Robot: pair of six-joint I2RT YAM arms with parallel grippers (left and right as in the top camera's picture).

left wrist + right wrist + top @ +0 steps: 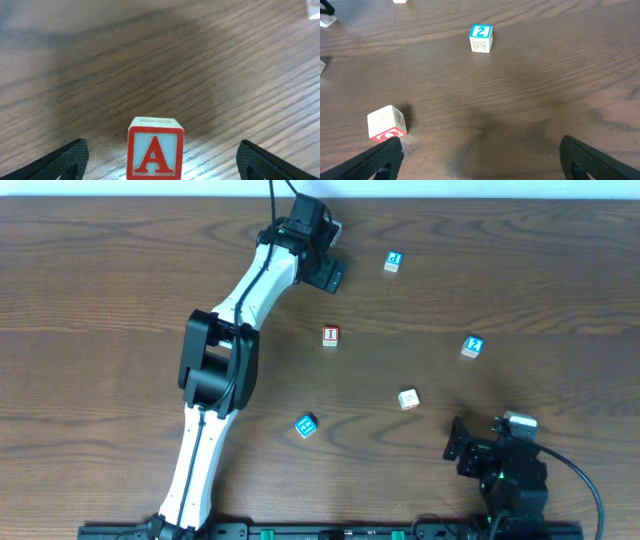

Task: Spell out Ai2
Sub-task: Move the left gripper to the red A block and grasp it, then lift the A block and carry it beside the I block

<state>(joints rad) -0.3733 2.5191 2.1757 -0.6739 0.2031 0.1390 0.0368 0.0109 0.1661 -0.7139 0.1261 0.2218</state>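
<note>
A block with a red letter A (pixel 155 154) stands on the wood table, midway between the open fingers of my left gripper (pixel 162 152), with wide gaps on both sides. In the overhead view my left gripper (pixel 322 268) is at the far top centre and hides the A block. The red I block (pixel 331 336) lies mid-table. The blue 2 block (pixel 473 346) is to the right and also shows in the right wrist view (pixel 481 38). My right gripper (pixel 462 442) is open and empty at the front right (pixel 481 150).
A blue block (pixel 393 262) lies at the far right of my left gripper. A tan and red block (pixel 408 399) sits near my right gripper, by its left finger (pixel 387 123). Another blue block (pixel 306 425) lies front centre.
</note>
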